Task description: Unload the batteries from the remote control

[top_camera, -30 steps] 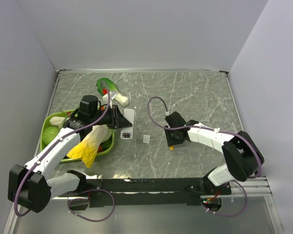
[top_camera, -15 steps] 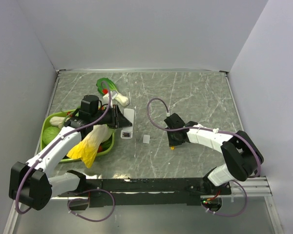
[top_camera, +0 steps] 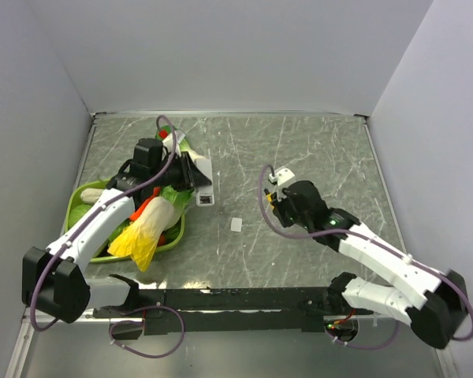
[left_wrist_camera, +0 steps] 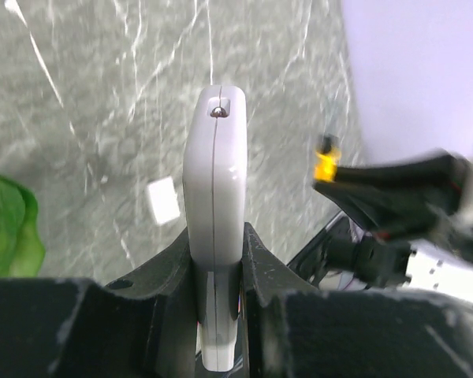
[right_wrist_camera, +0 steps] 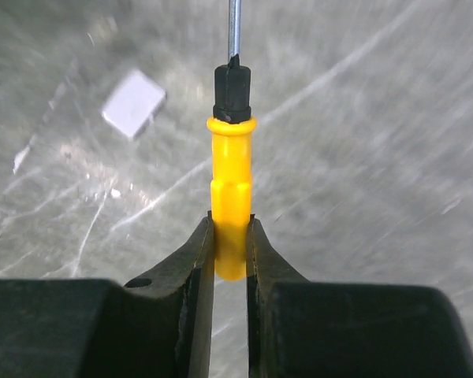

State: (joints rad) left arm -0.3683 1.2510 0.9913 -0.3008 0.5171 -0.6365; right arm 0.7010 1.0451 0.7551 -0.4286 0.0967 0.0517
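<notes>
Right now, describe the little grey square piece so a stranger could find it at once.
On the grey marble table, look in the middle between the green tray and the right gripper. The grey square piece lies there alone, flat and pale, touching nothing.

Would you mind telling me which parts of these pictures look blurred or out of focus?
Left wrist view: the remote control is sharp, the right arm beside it smeared. Right wrist view: the yellow tool is crisp, the grey cover piece and table soft. Top view: evenly lit and sharp.
</notes>
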